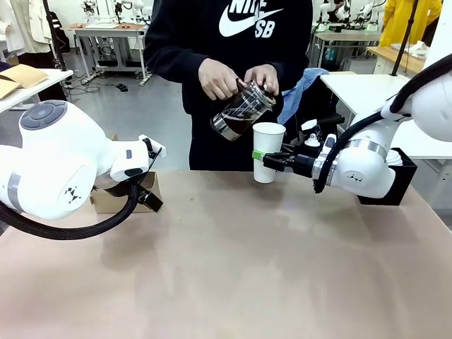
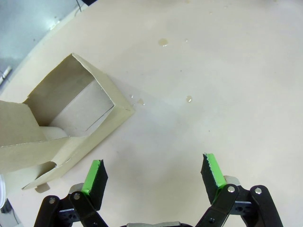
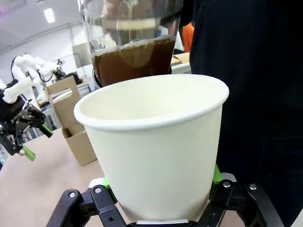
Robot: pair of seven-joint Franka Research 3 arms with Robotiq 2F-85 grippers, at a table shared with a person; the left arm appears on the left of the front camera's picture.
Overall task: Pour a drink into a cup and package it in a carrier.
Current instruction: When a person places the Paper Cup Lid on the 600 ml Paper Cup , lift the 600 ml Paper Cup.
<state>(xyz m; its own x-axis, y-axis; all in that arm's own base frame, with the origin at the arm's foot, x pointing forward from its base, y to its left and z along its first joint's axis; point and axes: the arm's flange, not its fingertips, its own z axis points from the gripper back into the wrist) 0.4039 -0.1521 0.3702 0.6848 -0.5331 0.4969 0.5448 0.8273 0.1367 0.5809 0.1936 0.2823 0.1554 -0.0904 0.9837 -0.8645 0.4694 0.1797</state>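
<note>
My left end effector (image 2: 154,165) hung over the bench (image 1: 226,282) with its green-padded fingers spread wide and nothing between them. In the left wrist view the carrier (image 2: 66,118) lay just ahead and to one side of those fingers, apart from them, with one open pocket facing the camera. In the front view my left arm hid most of it. The left wrist view also picked out a few small wet spots (image 2: 189,99) on the bench, which the front view did not resolve.

Toward the middle, the person's hands (image 1: 219,78) held the glass jar (image 1: 244,111) tilted, top up by the hands, with the drink (image 1: 233,126) pooled in its low end. It hung just above and beside the rim of the cup (image 1: 268,145). I could not tell whether any liquid was running.

My right end effector (image 1: 267,161) was clamped on the cup's lower part, keeping it upright. The right wrist view showed the drink close behind the rim and the carrier's handle panel well apart beyond it. A black box (image 1: 401,176) sat behind my right arm.
</note>
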